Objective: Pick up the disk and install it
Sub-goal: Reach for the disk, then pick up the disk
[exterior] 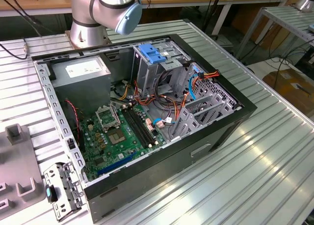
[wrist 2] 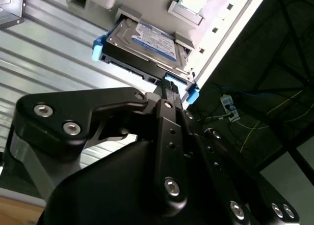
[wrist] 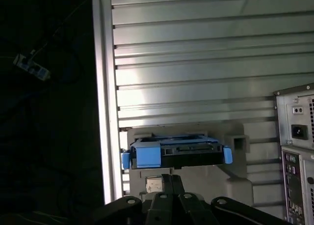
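I see the case (exterior: 196, 156) on the table's (exterior: 274, 151) middle, the arm base (exterior: 86, 31) behind it. In the first wrist view the disk (wrist: 176, 151) lies in a holder (wrist: 230, 173) at the table's edge, the gripper (wrist: 165, 182) just beside it.

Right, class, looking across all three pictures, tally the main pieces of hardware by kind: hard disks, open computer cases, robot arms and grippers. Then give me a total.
hard disk: 1
open computer case: 1
robot arm: 1
gripper: 1
Total: 4
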Robot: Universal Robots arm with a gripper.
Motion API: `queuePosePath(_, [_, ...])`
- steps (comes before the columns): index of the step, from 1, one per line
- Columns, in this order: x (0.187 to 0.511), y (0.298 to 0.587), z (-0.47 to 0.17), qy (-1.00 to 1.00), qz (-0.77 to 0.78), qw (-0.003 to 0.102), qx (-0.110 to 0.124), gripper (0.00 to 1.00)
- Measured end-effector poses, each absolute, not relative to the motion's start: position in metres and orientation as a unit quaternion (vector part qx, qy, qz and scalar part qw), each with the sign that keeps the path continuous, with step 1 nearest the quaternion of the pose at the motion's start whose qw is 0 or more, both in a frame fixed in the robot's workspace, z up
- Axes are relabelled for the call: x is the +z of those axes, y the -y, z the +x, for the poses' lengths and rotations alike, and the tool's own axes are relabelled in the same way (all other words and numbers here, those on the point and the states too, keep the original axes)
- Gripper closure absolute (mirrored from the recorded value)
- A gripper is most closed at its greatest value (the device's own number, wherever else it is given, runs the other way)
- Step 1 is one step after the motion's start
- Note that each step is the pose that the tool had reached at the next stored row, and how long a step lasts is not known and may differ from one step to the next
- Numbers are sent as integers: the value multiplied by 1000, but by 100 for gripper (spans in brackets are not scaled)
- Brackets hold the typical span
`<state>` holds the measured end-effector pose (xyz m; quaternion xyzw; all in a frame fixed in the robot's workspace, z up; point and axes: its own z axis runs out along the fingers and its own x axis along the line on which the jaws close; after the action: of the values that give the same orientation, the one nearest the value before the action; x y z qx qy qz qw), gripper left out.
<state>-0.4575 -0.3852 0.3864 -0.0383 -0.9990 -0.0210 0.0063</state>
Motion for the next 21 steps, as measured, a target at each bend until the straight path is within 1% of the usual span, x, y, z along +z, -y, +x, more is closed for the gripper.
queuePosePath(3, [386, 383, -468, 999, -38, 6, -21, 89])
queuePosePath(21, [386, 383, -469, 999, -28, 6, -21, 89])
